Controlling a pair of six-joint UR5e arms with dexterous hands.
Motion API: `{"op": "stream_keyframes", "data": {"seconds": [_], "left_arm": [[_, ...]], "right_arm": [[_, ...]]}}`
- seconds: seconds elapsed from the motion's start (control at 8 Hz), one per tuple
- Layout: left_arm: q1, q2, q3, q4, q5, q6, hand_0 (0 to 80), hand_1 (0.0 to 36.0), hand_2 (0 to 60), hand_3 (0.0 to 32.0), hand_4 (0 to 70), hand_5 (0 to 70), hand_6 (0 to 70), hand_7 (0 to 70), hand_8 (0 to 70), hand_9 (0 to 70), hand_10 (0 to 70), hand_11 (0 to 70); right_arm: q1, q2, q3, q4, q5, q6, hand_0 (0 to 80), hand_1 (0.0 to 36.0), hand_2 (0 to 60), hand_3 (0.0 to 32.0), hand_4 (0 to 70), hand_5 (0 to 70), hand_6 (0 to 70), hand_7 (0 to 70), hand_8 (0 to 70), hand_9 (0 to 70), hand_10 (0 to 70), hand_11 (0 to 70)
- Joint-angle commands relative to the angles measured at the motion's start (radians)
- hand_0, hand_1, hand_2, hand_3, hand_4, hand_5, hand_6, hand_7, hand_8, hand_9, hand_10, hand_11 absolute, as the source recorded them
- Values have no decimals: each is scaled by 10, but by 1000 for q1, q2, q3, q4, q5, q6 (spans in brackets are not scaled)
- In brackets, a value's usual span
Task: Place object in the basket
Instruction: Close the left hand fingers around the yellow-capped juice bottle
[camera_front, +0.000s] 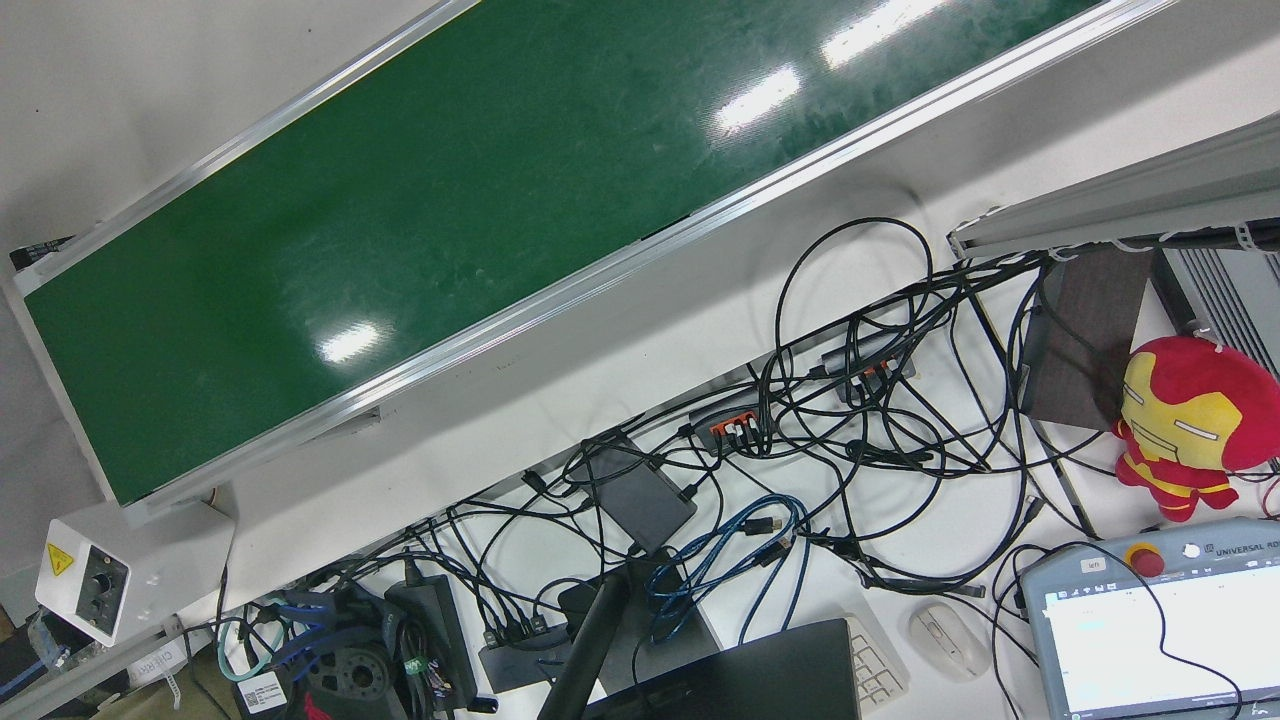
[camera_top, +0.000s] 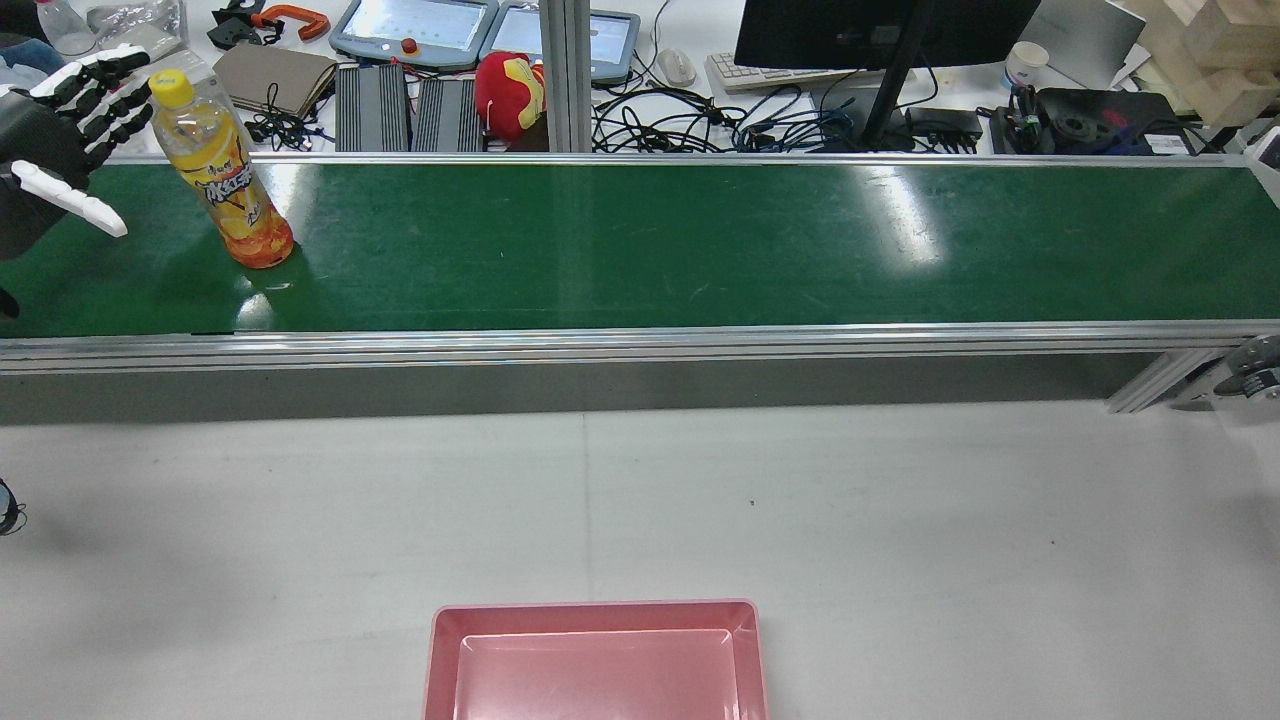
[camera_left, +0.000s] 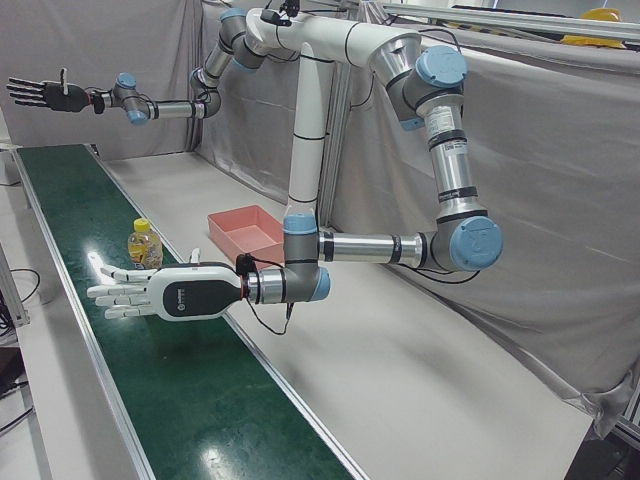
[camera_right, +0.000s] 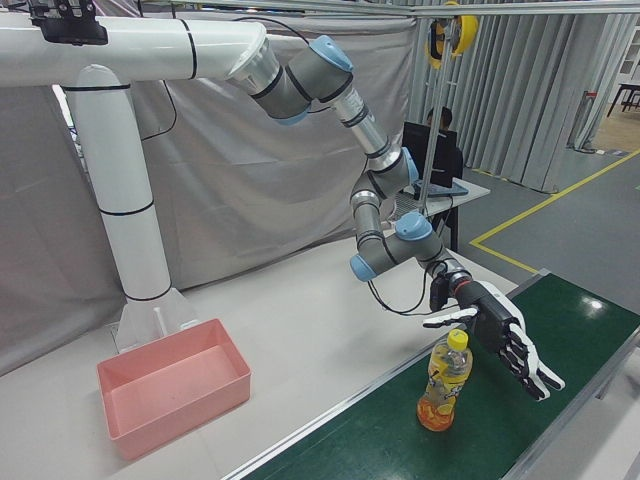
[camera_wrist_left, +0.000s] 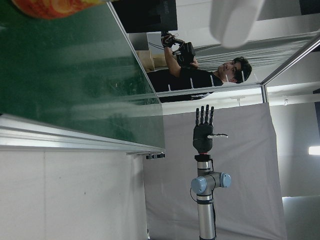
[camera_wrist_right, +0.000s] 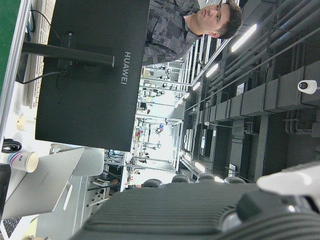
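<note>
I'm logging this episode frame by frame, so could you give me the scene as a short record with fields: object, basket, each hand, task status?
object: orange drink bottle, yellow cap, standing upright on the green conveyor belt
basket: pink basket on the white table, nothing visible inside
left hand: open, fingers spread, beside the bottle, not holding it
right hand: open, raised in the air at the far end of the belt
task status: bottle not yet grasped, not in the basket

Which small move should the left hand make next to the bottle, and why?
Probably ease the open left hand sideways until its fingers wrap the bottle. The bottle stands upright on the green belt, right beside the hand, not yet held.
</note>
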Motion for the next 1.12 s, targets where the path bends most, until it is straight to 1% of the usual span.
{"op": "stream_keyframes", "data": {"seconds": [0.0, 0.12, 0.25, 0.5, 0.62, 0.75, 0.88, 1.0], "left_arm": [[65, -57, 5, 44, -3, 27, 800, 89, 0, 14, 68, 225, 0, 0, 48, 53, 20, 56], [97, -66, 6, 44, -29, 27, 800, 85, 0, 14, 66, 221, 0, 0, 52, 59, 20, 56], [119, -68, 8, 44, -49, 25, 800, 84, 0, 6, 74, 228, 0, 0, 55, 62, 22, 58], [119, -71, 2, 44, -51, 13, 800, 83, 0, 0, 71, 248, 0, 0, 58, 69, 23, 59], [119, -87, 2, 58, -51, 13, 800, 119, 0, 0, 83, 293, 0, 0, 88, 109, 54, 104], [120, -145, 3, 160, -49, -10, 596, 244, 197, 0, 111, 443, 5, 17, 140, 183, 112, 188], [121, -172, 6, 193, -49, -13, 474, 360, 600, 0, 292, 686, 69, 97, 218, 295, 236, 365], [119, -175, 2, 205, -48, -15, 567, 360, 600, 0, 700, 700, 416, 408, 545, 696, 496, 700]], "right_arm": [[0, 0, 0, 0, -1, 0, 0, 0, 0, 0, 0, 0, 0, 0, 0, 0, 0, 0], [0, 0, 2, 0, 0, 0, 0, 0, 0, 0, 0, 0, 0, 0, 0, 0, 0, 0], [0, 0, 2, 0, 0, 0, 0, 0, 0, 0, 0, 0, 0, 0, 0, 0, 0, 0], [0, 0, 2, 0, -1, 0, 0, 0, 0, 0, 0, 0, 0, 0, 0, 0, 0, 0], [0, 0, 2, 0, 0, 0, 0, 0, 0, 0, 0, 0, 0, 0, 0, 0, 0, 0], [0, 0, 2, 0, 0, 0, 0, 0, 0, 0, 0, 0, 0, 0, 0, 0, 0, 0], [0, 0, 2, 0, -1, 0, 0, 0, 0, 0, 0, 0, 0, 0, 0, 0, 0, 0], [0, 0, 2, 0, 0, 0, 0, 0, 0, 0, 0, 0, 0, 0, 0, 0, 0, 0]]}}
